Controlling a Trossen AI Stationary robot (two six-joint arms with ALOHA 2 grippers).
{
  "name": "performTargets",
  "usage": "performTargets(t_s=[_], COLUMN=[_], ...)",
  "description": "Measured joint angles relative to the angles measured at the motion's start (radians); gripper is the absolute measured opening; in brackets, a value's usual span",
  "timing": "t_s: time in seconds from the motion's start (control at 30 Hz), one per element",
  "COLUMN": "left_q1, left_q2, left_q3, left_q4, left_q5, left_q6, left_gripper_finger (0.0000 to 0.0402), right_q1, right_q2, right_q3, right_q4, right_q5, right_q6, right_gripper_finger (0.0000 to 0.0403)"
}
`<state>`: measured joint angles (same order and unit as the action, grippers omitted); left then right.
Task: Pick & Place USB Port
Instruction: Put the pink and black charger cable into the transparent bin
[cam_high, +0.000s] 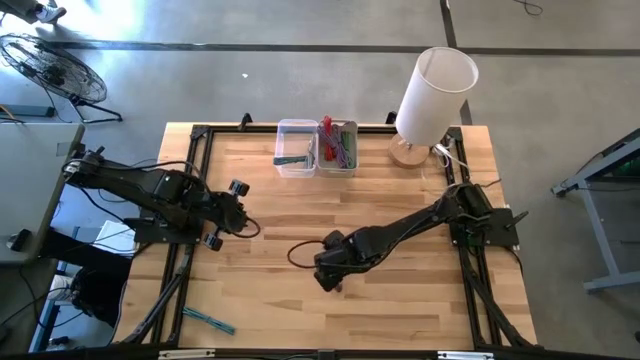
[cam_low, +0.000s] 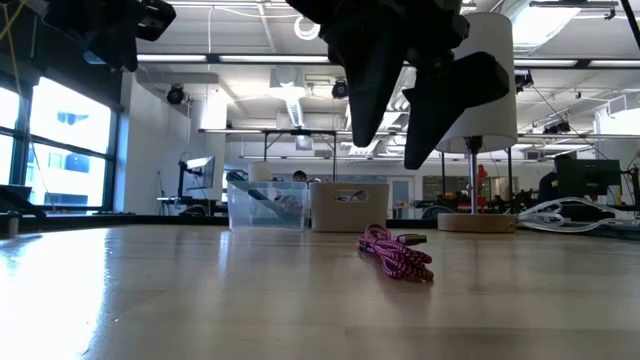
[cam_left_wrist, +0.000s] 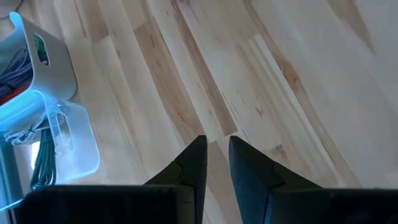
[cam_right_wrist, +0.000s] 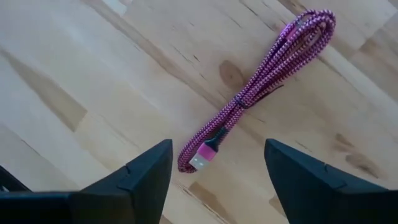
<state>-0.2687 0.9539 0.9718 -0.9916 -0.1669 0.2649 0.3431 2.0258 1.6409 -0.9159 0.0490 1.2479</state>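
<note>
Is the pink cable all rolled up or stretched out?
Bundled up: the pink cable lies folded in a tied bunch on the table, below the open right gripper.

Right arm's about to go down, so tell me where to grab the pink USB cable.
Grip the pink USB cable across the tied middle of its bundle, where a dark tie pinches the strands together. It lies flat on the table, so come straight down with the open right gripper, fingers on either long side. The plug end looks too loose.

Braided pink cable (cam_right_wrist: 261, 84), smooth wooden table (cam_right_wrist: 93, 68)
</note>
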Motion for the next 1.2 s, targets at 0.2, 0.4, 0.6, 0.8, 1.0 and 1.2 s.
performTargets(t_s=[0.2,0.4,0.6,0.8,1.0,1.2], left_q1=[0.0,0.0,0.0,0.0,0.0,0.0], left_q2=[-0.019,-0.036,-0.043,-0.044,-0.044,-0.044], left_q3=[0.0,0.0,0.0,0.0,0.0,0.0], left_q4=[-0.006,-0.006,-0.009,-0.013,-0.014,-0.016], left_q5=[0.0,0.0,0.001,0.017,0.049,0.065], left_q6=[0.0,0.006,0.022,0.045,0.045,0.049], left_gripper_finger=[0.0064,0.0064,0.0064,0.0064,0.0064,0.0064], right_q1=[0.0,0.0,0.0,-0.002,-0.004,-0.018], right_q2=[0.0,0.015,0.054,0.109,0.153,0.168], right_q3=[0.0,0.0,0.0,0.0,0.0,0.0], right_q4=[0.005,0.014,0.08,0.121,0.125,0.111], right_q5=[0.004,0.008,-0.013,-0.046,-0.09,-0.089], right_q6=[0.073,0.166,0.196,0.219,0.233,0.235], right_gripper_finger=[0.0247,0.0247,0.0247,0.0247,0.0247,0.0247])
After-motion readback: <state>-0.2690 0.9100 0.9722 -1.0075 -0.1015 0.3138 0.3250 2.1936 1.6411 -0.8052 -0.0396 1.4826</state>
